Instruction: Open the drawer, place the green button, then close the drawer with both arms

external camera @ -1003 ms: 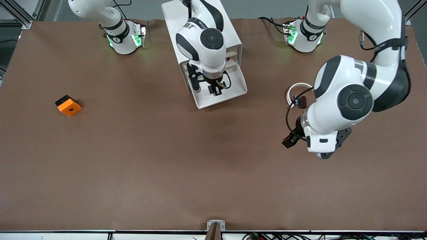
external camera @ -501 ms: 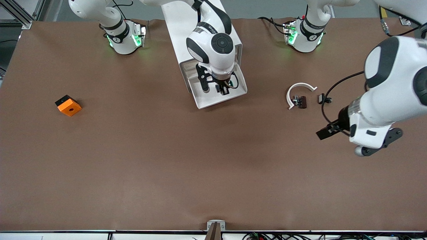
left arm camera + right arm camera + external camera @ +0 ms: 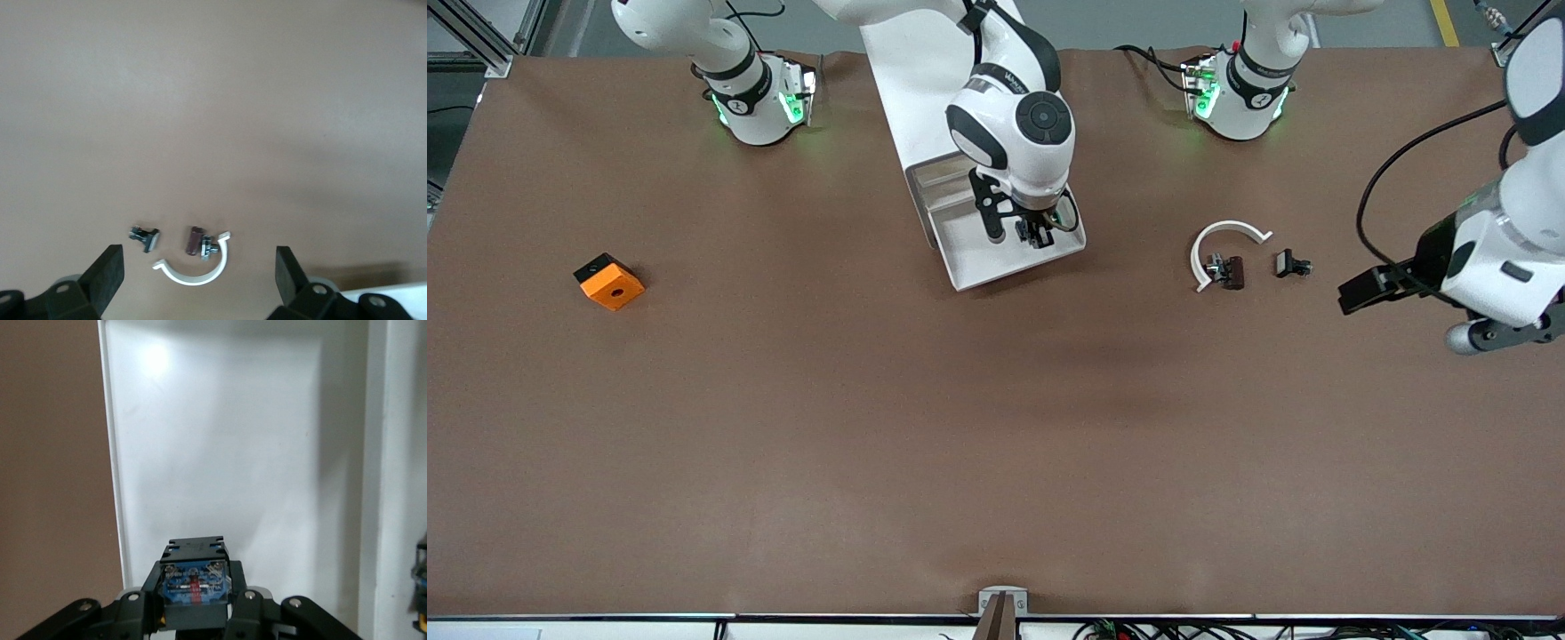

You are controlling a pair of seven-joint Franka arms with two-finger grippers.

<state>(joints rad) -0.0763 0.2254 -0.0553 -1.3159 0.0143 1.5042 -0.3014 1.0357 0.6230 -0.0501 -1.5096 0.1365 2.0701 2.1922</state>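
The drawer (image 3: 980,259) stands pulled out of the white cabinet (image 3: 911,80); its bare white floor fills the right wrist view (image 3: 233,440). My right gripper (image 3: 1036,236) hangs over the drawer and is shut on the button (image 3: 193,585), whose dark blue-grey block body shows between the fingers (image 3: 137,607). The green cap is hidden. My left gripper (image 3: 1369,290) is open and empty over the table toward the left arm's end. In the left wrist view (image 3: 198,270) it is above the small loose parts.
An orange cube (image 3: 608,281) lies toward the right arm's end. A brown-black part (image 3: 1231,271) with a white curved strip (image 3: 197,275) and a small black part (image 3: 1291,265) lie between the drawer and my left gripper.
My left arm has swung away from the small parts toward its end of the table. My right gripper has shifted sideways over the drawer, still holding the button.
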